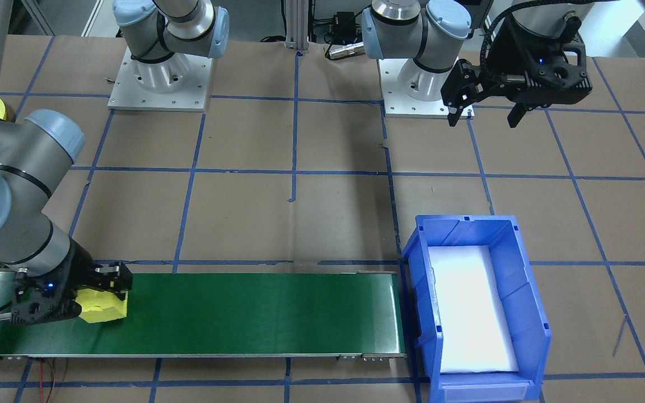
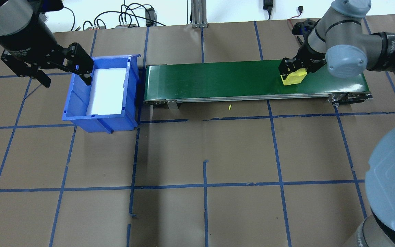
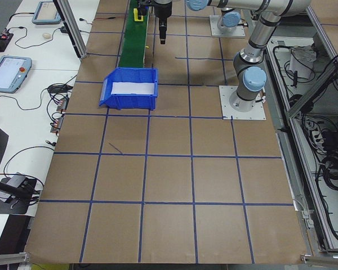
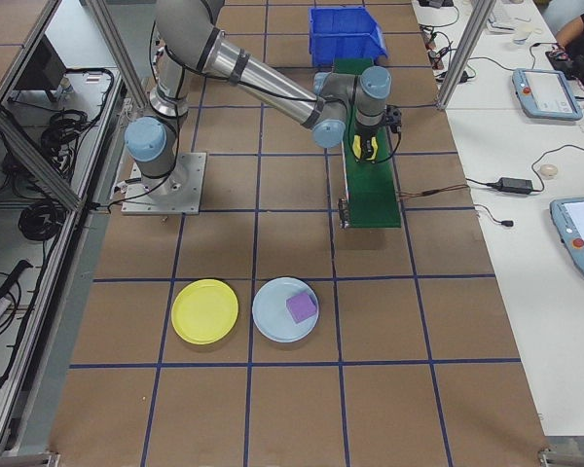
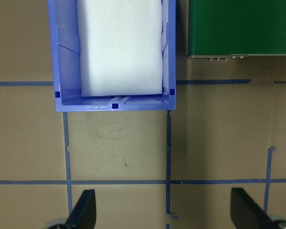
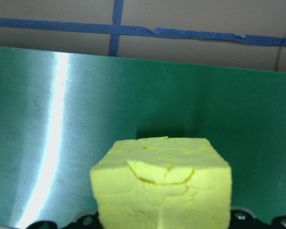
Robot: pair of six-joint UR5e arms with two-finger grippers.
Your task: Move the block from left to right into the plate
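Right claw (image 2: 292, 70) clamped on yellow foam block (image 2: 294, 77), near the green conveyor belt's (image 2: 218, 77) right end. Block roughly cubic, no clear long axis. Left claw (image 2: 63, 70) spread wide, holding nothing, beside blue bin (image 2: 81, 116).

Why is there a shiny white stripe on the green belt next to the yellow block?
In the right wrist view, that stripe is lamp glare on the glossy green belt, left of the yellow block; in the front-facing view a fainter sheen shows at the belt's end.
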